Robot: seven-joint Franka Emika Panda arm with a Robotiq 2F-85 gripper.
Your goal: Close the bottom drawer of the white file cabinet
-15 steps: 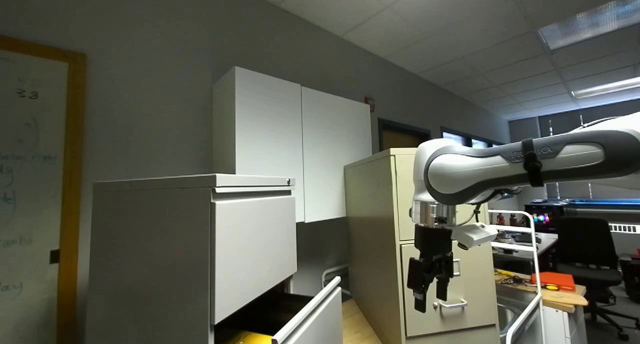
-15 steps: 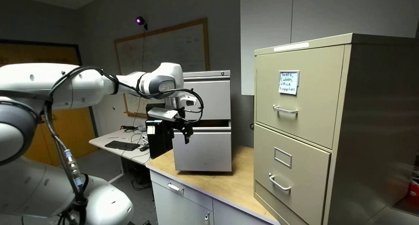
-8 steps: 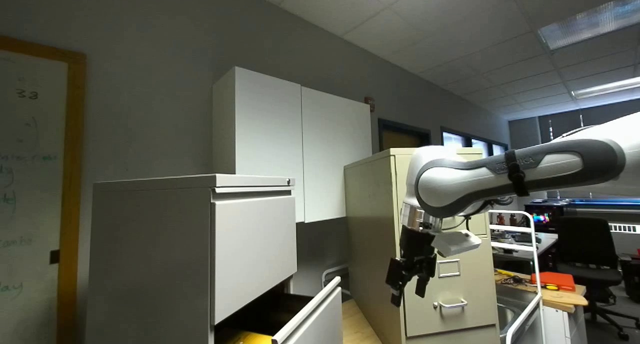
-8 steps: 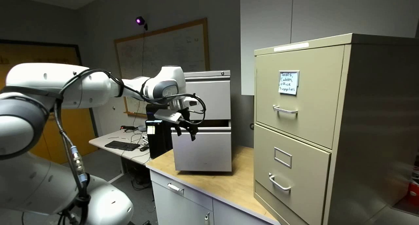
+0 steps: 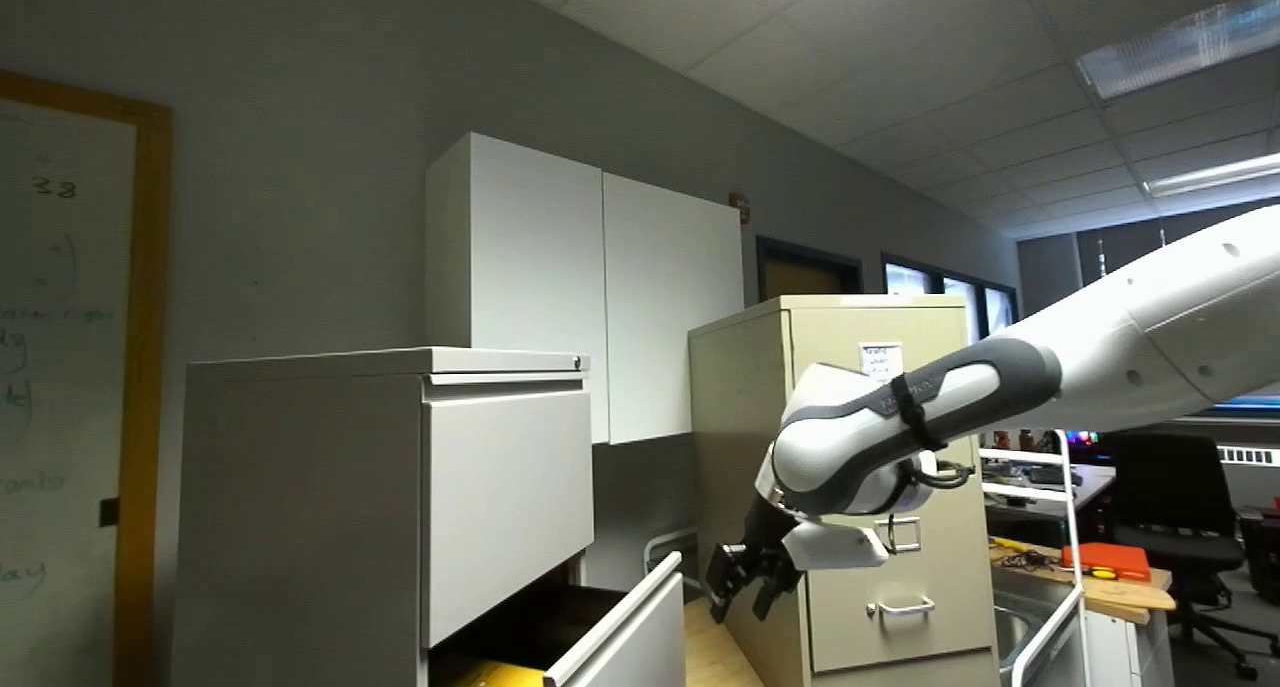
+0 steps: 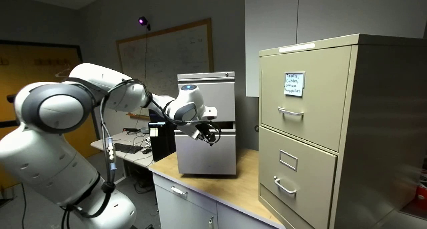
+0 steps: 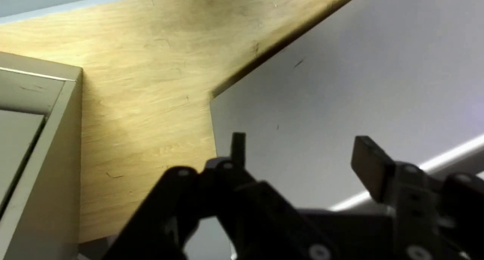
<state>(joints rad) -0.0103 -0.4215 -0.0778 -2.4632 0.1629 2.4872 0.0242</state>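
Observation:
The white file cabinet point(image 5: 300, 517) stands on the counter; its upper drawer is shut, as an exterior view point(image 6: 223, 102) shows. Its bottom drawer point(image 5: 640, 632) is pulled out, with a dark interior and something yellow point(image 5: 500, 675) inside. The flat drawer front also shows in an exterior view point(image 6: 206, 159) and fills the right of the wrist view point(image 7: 321, 89). My gripper point(image 5: 742, 609) is tilted in front of the drawer front, apart from it in that view. Its fingers point(image 7: 300, 144) are spread with nothing between them. In an exterior view the gripper point(image 6: 209, 139) is partly hidden by cables.
A beige cabinet point(image 6: 300, 89) with handled drawers stands beside the white one and shows at the wrist view's left point(image 7: 41, 176). The wooden counter point(image 7: 151, 112) lies between them. A white cupboard point(image 5: 670, 307) hangs behind. A black computer point(image 6: 161, 144) stands behind the drawer.
My gripper has moved closer to the drawer front and tilted, the arm reaching lower and further forward. The fingers stay open. The bottom drawer has not moved.

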